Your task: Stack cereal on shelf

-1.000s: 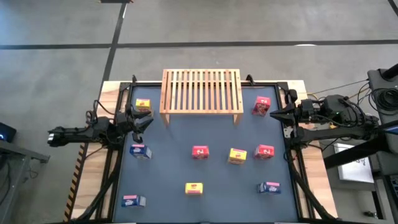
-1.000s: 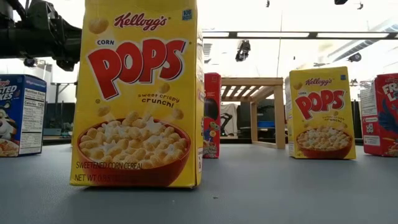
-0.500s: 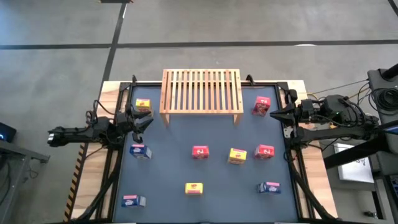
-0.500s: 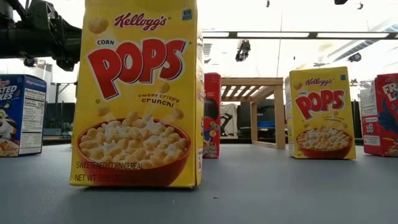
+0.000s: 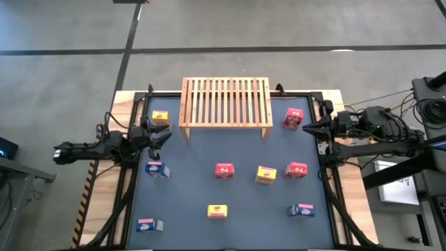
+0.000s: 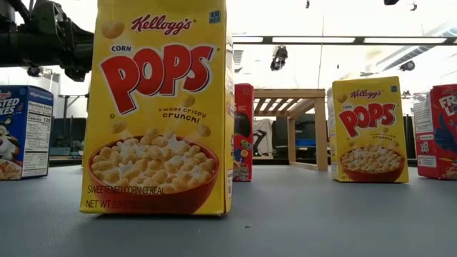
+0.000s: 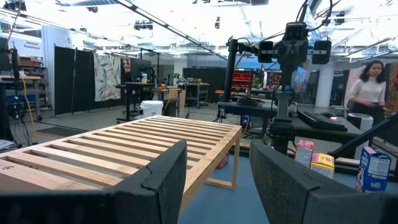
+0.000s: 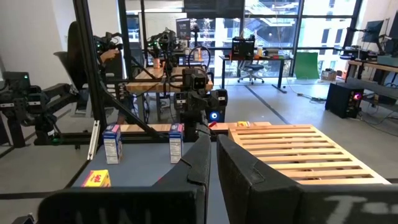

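Observation:
The light wooden slatted shelf (image 5: 225, 101) stands on its short legs at the table's far middle. Nine small cereal boxes stand apart on the grey mat: yellow ones (image 5: 159, 117) (image 5: 265, 174) (image 5: 217, 210), red ones (image 5: 293, 118) (image 5: 224, 170) (image 5: 296, 170), blue ones (image 5: 157, 169) (image 5: 148, 224) (image 5: 302, 210). My left gripper (image 5: 162, 134) is open and hovers at the left edge, beside the shelf's left end (image 7: 124, 146). My right gripper (image 5: 309, 129) is shut and hovers at the right edge, near the far red box.
A black frame (image 5: 132, 174) runs along the table's edges under both arms. In the low view a yellow box (image 6: 158, 107) stands close to the camera and hides much of the mat. A person (image 7: 368, 93) stands in the room beyond the table.

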